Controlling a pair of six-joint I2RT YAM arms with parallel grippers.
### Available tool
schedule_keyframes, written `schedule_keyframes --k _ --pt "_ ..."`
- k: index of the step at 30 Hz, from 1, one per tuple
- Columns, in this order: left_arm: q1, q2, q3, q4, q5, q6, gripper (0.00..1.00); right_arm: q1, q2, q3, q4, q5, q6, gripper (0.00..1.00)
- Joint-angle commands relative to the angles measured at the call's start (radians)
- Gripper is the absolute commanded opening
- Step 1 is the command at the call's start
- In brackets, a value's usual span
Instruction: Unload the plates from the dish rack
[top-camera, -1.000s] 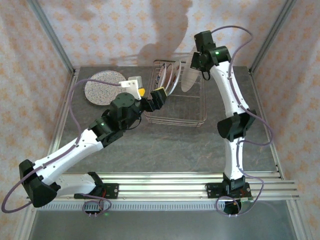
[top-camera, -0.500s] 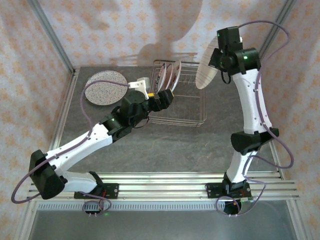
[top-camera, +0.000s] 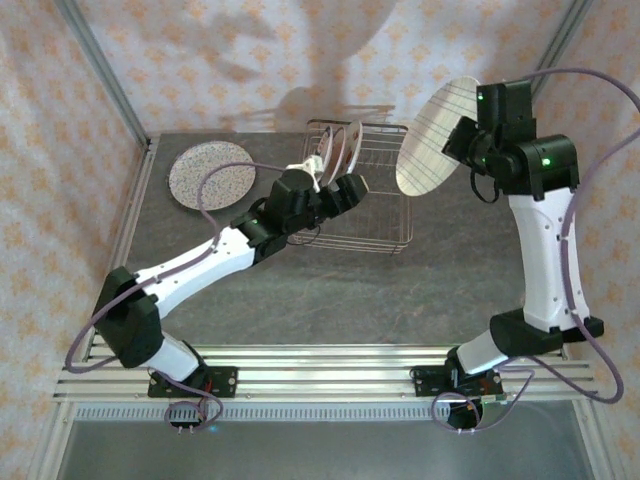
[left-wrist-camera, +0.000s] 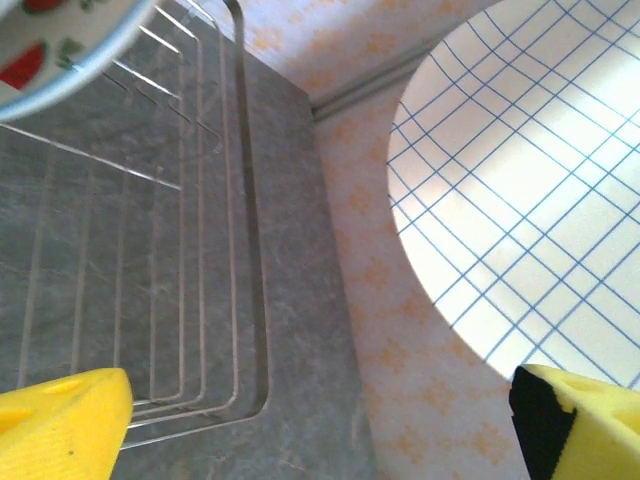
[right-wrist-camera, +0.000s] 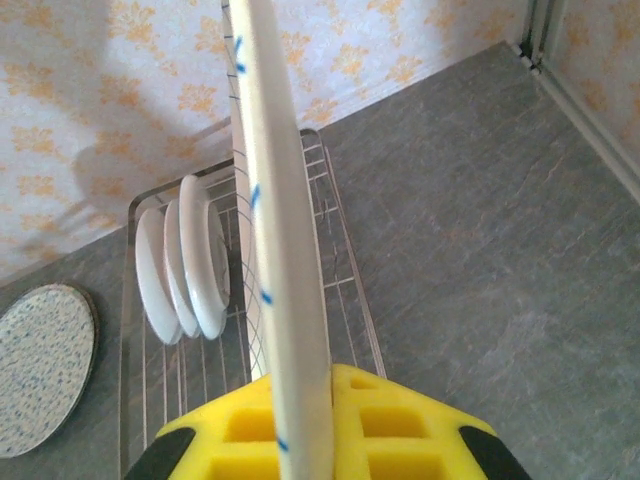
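The silver wire dish rack (top-camera: 382, 218) stands at the back middle of the table. Three small white plates (top-camera: 337, 150) stand on edge at its left end, also seen in the right wrist view as plates (right-wrist-camera: 186, 262). My right gripper (top-camera: 468, 142) is shut on the rim of a large blue-lined plaid plate (top-camera: 433, 135), held on edge in the air right of the rack; the rim (right-wrist-camera: 282, 250) sits between the yellow pads (right-wrist-camera: 390, 425). My left gripper (top-camera: 332, 180) hangs open over the rack's left part, nothing between its fingertips (left-wrist-camera: 60, 420). A red-marked plate (left-wrist-camera: 60, 35) is just beside it.
A speckled plate (top-camera: 210, 175) lies flat on the table left of the rack, also visible as the flat plate (right-wrist-camera: 40, 360). Patterned walls close in the back and sides. Bare grey tabletop (top-camera: 400, 290) stretches in front of the rack.
My right arm has lifted the plaid plate out of the rack, up and to the right. My left gripper has moved right, in over the rack beside the standing plates.
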Motion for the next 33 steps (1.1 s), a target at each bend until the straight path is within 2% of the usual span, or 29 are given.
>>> schedule_keyframes --k 1,6,13,18,22,27,33 --pt "0.010 0.050 0.054 0.120 0.142 -0.097 0.91 -0.014 -0.063 -0.050 0.083 -0.070 0.068 0.00" --pt "0.026 0.130 0.081 0.213 0.249 -0.212 0.84 -0.024 -0.115 -0.128 0.130 -0.159 0.134 0.00" --pt "0.049 0.198 0.087 0.370 0.314 -0.347 0.72 -0.045 -0.155 -0.228 0.218 -0.286 0.220 0.00" --pt "0.063 0.186 0.046 0.411 0.301 -0.374 0.68 -0.102 -0.185 -0.332 0.312 -0.409 0.287 0.00" --pt "0.081 0.193 0.014 0.504 0.309 -0.439 0.57 -0.139 -0.205 -0.417 0.399 -0.503 0.341 0.00" --pt "0.093 0.195 0.010 0.509 0.314 -0.450 0.55 -0.147 -0.202 -0.450 0.442 -0.560 0.366 0.00" --pt "0.098 0.205 0.014 0.534 0.315 -0.467 0.38 -0.151 -0.201 -0.491 0.474 -0.595 0.392 0.00"
